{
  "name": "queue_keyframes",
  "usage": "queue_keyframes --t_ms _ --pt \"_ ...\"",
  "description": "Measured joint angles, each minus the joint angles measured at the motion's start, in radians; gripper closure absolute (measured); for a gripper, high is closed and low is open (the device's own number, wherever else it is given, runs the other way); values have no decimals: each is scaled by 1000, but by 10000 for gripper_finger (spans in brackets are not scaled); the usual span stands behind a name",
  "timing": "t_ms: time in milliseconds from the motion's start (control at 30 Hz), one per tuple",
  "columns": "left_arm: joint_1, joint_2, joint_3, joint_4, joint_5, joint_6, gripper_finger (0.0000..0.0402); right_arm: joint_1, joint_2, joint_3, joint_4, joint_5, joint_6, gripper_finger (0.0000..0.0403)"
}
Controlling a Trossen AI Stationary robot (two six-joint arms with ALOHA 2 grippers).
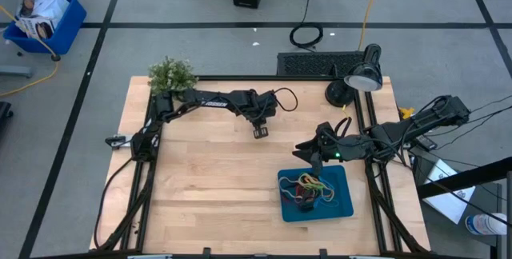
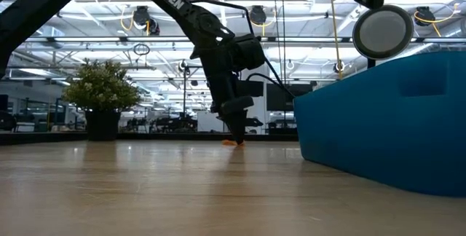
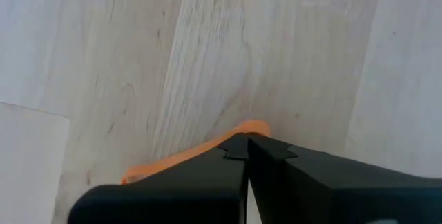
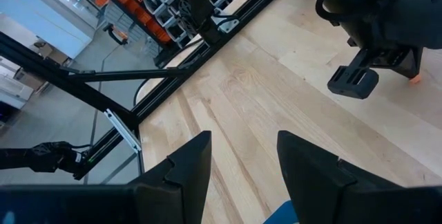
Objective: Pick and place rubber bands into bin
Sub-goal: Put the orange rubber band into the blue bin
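Note:
An orange rubber band [image 3: 252, 126] lies on the wooden table [image 1: 200, 187] at its far middle. My left gripper [image 3: 246, 141] stands over it, tips down at the tabletop [image 2: 234, 140], shut on the band. The low view shows the band as an orange speck [image 2: 230, 143] at the fingertips. The teal bin [image 1: 345, 205] sits at the near right and holds several rubber bands [image 1: 309, 189] in a tangle. My right gripper [image 4: 242, 144] hangs open in the air just beyond the bin's far edge [image 1: 308, 153], nothing between its fingers. My left gripper pinches the orange rubber band between its two fingertips. A short bend of the band [image 3: 257, 125] shows past the tips, and a strand [image 3: 173, 160] trails out beside one finger. The fingers come steeply from above. The band lies on the table.
A potted plant [image 1: 171, 73] stands at the far left corner and a desk lamp [image 1: 362, 77] at the far right. Black frame rails [image 1: 149, 171] run along both table sides. Bare wood lies between my left gripper and the bin.

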Motion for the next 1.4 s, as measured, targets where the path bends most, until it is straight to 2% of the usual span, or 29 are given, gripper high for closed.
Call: queue_keyframes --t_ms 167,500,733,933,1167,1300,1400 --pt "2 -2 0 -14 58 -22 398 0 0 0 0 0 0 242" --pt "-4 -2 0 12 64 -56 391 0 0 0 0 0 0 242" --pt "-6 -3 0 -11 75 52 389 0 0 0 0 -2 22 241" --pt "-6 -3 0 -16 75 116 389 1 0 0 0 -54 23 243" --pt "-18 -5 0 -58 106 302 373 22 0 0 0 -54 -8 242" --pt "-29 -5 0 -57 71 393 362 33 0 0 0 -54 -45 242" --pt "-41 -5 0 -54 6 458 351 35 0 0 -1 -54 -49 241"
